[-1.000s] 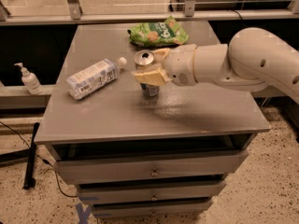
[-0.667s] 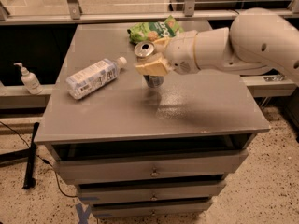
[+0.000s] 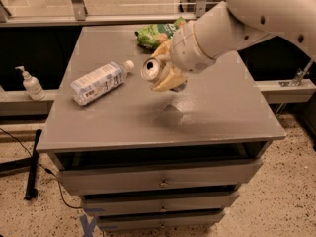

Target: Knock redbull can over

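The redbull can is tilted on its side in the air above the middle of the grey table. Its shiny silver top faces left, toward the camera. My gripper is shut on the can's body, with cream fingers on either side of it. The white arm reaches in from the upper right. The can's middle is hidden behind the fingers. The can and gripper cast a shadow on the tabletop just below them.
A clear plastic bottle with a white cap lies on its side at the table's left. A green snack bag lies at the back, partly behind the arm. A soap dispenser stands on a ledge left of the table. Drawers are below.
The can stood upright on the table inside my gripper. It is now lifted off the surface and tipped sideways, top toward the left, with the gripper still around it.
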You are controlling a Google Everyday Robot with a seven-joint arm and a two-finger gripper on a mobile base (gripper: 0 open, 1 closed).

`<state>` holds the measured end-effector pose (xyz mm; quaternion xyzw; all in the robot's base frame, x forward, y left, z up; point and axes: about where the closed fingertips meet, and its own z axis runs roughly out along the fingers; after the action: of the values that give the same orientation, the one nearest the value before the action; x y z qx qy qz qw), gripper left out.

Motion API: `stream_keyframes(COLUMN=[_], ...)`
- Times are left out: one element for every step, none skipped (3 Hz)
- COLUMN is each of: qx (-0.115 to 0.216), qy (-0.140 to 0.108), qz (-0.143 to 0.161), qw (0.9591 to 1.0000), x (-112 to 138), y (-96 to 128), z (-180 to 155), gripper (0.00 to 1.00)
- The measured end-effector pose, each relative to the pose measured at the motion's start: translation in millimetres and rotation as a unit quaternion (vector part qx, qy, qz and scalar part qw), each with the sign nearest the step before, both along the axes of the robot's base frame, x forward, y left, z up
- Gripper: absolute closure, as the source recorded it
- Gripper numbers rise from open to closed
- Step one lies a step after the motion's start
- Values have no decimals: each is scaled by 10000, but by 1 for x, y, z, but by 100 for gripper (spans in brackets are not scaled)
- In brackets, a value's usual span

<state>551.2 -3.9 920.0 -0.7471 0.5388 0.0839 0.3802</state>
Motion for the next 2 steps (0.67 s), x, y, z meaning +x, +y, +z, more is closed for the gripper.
stream_keyframes(qx=[-1408, -2438], qy=[-86, 166], qz=[1009, 1873], qw=[9848, 9514], x=[-35, -69], y=[-17, -37], z=[-33, -59], gripper=[100, 100])
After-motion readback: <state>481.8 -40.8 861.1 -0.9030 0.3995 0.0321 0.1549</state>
